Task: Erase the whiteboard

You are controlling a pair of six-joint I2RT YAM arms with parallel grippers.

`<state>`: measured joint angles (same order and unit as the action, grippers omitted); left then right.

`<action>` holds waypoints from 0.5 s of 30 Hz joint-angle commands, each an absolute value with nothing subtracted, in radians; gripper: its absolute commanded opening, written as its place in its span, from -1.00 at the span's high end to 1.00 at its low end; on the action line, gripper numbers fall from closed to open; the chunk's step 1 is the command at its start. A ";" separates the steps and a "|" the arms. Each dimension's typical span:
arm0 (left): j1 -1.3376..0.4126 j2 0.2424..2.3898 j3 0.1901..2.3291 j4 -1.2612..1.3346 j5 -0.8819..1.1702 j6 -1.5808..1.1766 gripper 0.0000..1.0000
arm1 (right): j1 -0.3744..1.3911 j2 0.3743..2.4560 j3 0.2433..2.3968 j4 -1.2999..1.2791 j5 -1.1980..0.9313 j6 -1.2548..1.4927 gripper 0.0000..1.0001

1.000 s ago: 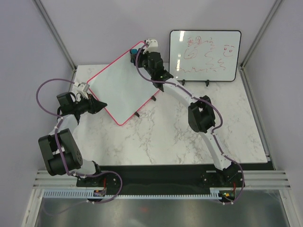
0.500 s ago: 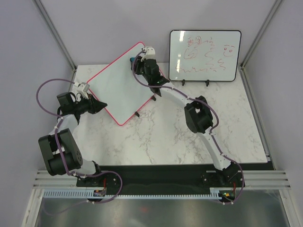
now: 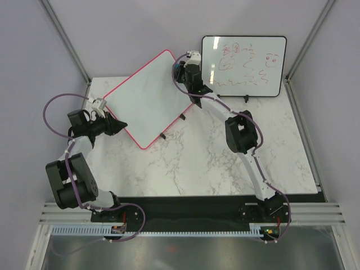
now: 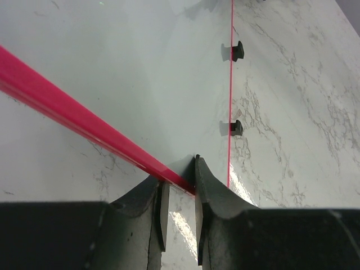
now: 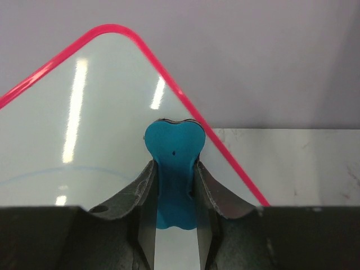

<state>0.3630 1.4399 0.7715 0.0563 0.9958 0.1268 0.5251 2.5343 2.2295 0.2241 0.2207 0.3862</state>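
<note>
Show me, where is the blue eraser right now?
In the right wrist view, the blue eraser sits pinched in the right tool, at the rounded far corner of the pink-framed whiteboard.

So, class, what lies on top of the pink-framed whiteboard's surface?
A blue eraser, gripped by the right gripper, and one faint blue line. Whatever lies beneath the eraser is covered.

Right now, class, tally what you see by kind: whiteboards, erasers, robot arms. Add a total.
Whiteboards: 2 (pink-framed whiteboard, black-framed whiteboard)
Erasers: 1 (blue eraser)
Robot arms: 2 (left arm, right arm)
Total: 5
</note>
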 commanded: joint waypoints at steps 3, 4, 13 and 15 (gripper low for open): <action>0.361 1.416 0.805 0.132 0.943 0.250 0.96 | 0.667 2.556 2.313 0.239 0.141 0.275 1.00; 0.360 1.414 0.805 0.132 0.943 0.250 0.96 | 0.675 2.554 2.312 0.242 0.130 0.272 1.00; 0.360 1.407 0.802 0.130 0.942 0.262 0.96 | 0.620 2.510 2.226 0.165 0.223 0.359 1.00; 0.360 1.411 0.802 0.132 0.943 0.262 0.96 | 0.580 2.517 2.240 0.120 0.216 0.380 1.00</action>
<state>0.3645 1.4395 0.7715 0.0429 0.9943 0.1200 0.6689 2.5305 2.2482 0.2455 0.1879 0.3462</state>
